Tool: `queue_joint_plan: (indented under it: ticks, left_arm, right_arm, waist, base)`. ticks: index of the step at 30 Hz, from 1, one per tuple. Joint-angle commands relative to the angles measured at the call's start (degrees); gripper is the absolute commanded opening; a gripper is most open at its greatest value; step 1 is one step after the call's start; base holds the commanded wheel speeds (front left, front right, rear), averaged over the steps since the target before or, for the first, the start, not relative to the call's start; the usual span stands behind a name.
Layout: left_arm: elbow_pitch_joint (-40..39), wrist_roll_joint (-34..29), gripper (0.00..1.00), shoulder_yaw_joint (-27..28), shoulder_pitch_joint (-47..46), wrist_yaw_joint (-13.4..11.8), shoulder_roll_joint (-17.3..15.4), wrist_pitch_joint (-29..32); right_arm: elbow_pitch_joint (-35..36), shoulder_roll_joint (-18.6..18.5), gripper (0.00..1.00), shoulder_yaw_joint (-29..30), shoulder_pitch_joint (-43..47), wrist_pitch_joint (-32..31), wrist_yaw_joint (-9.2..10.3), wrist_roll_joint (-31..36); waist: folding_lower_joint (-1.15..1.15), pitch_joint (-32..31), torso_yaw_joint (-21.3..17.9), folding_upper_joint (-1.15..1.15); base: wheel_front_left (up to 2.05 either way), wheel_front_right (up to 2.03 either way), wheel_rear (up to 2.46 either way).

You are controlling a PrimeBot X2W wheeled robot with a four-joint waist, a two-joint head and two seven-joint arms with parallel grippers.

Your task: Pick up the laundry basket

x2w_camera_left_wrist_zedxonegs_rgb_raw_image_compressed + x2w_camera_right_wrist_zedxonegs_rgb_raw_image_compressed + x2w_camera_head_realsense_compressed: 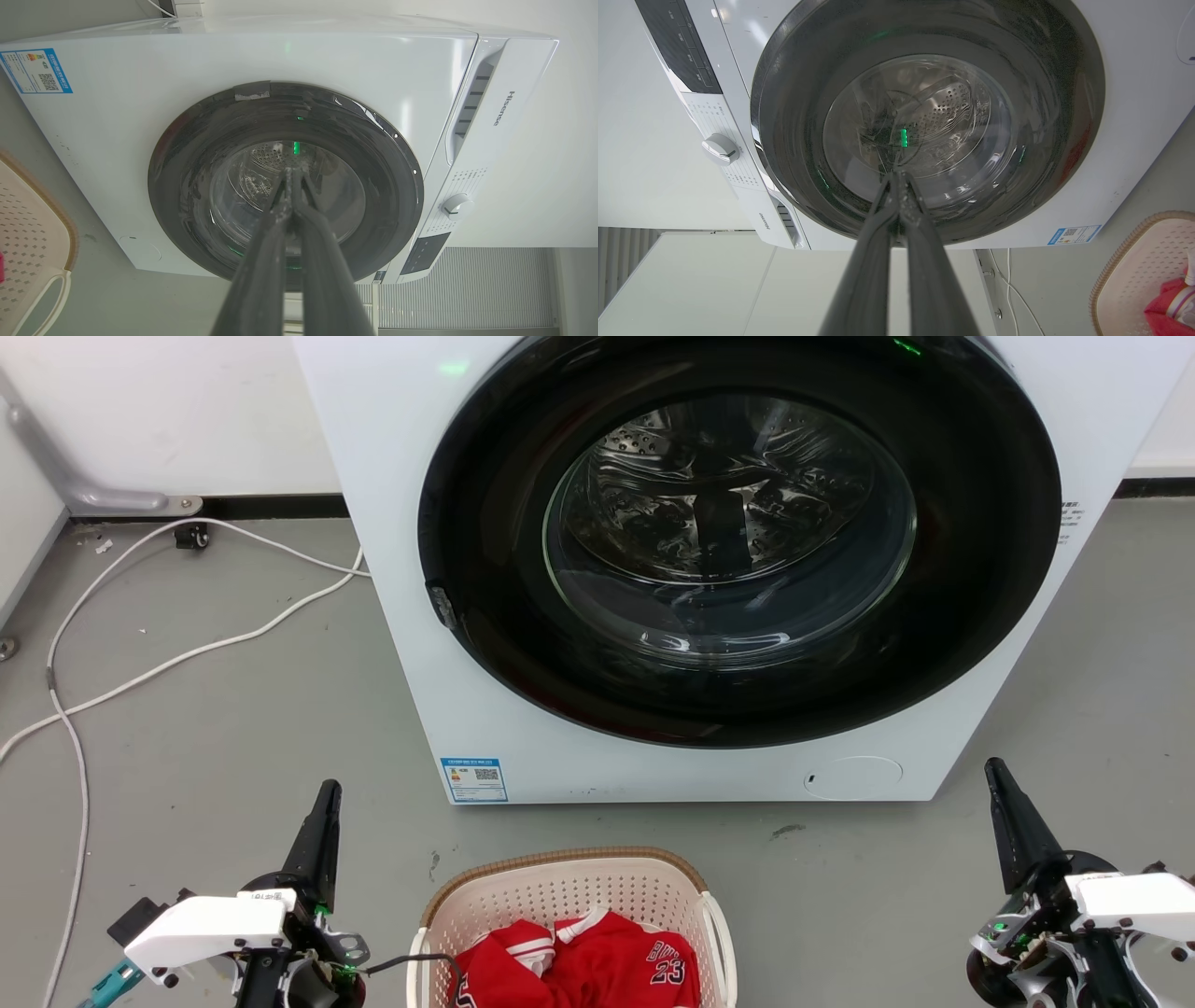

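Head view: the cream-pink perforated plastic laundry basket (569,896) sits on the grey floor (233,737) between the left gripper (322,803) and right gripper (997,782), touching neither. Wrist views: both grippers' fingers press together, the basket at each frame's edge.

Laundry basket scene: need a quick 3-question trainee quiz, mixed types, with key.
1. True or false: the left claw is gripping a handle of the laundry basket.
2. What lies inside the basket? A) a blue towel B) a red jersey C) nothing
3. Fill in: the door of the washing machine behind the basket is ____.

Key
1. False. Both the left claw and the right claw are shut on nothing, off to either side of the basket.
2. B. A red jersey with the number 23 lies in it.
3. Closed.
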State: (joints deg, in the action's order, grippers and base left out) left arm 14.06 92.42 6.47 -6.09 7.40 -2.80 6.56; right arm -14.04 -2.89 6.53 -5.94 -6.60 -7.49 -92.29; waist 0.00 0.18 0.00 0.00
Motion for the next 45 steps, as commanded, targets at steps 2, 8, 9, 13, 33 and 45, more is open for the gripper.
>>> queue_joint_plan:
  ticks: [2,8,9,13,33,45]
  left_arm:
    - [0.0,0.0,0.0,0.1,-0.3,0.2,-0.2,0.1]
    - [0.0,0.0,0.0,0.1,-0.3,0.2,-0.2,0.1]
    - [0.0,0.0,0.0,0.1,-0.3,0.2,-0.2,0.1]
    - [0.0,0.0,0.0,0.1,-0.3,0.2,-0.2,0.1]
    - [-1.0,-8.4,1.0,0.3,0.7,-0.3,0.1,-3.3]
    - [-5.1,-27.8,1.0,-1.7,1.5,-3.0,0.1,-7.0]
  right_arm:
    - [0.0,0.0,0.0,0.0,-0.6,-0.1,0.01,-0.2]
    - [0.0,0.0,0.0,0.0,-0.6,-0.1,0.01,-0.2]
    - [0.0,0.0,0.0,0.0,-0.6,-0.1,0.0,-0.2]
    - [0.0,0.0,0.0,0.0,-0.6,-0.1,0.0,-0.2]
    - [0.4,0.0,1.0,0.2,1.0,3.3,0.0,8.9]
    - [4.8,0.0,1.0,-1.3,2.5,7.0,0.0,31.1]
  waist:
    - [0.0,0.0,0.0,0.0]
    - [0.0,0.0,0.0,0.0]
    - [0.0,0.0,0.0,0.0]
    - [0.0,0.0,0.0,0.0]
    - [0.0,0.2,0.0,0.0]
    - [0.0,0.4,0.1,0.0]
  base:
    - [0.0,0.0,0.0]
    - [0.0,0.0,0.0]
    - [0.0,0.0,0.0]
    - [0.0,0.0,0.0]
    - [0.0,0.0,0.0]
    - [0.0,0.0,0.0]
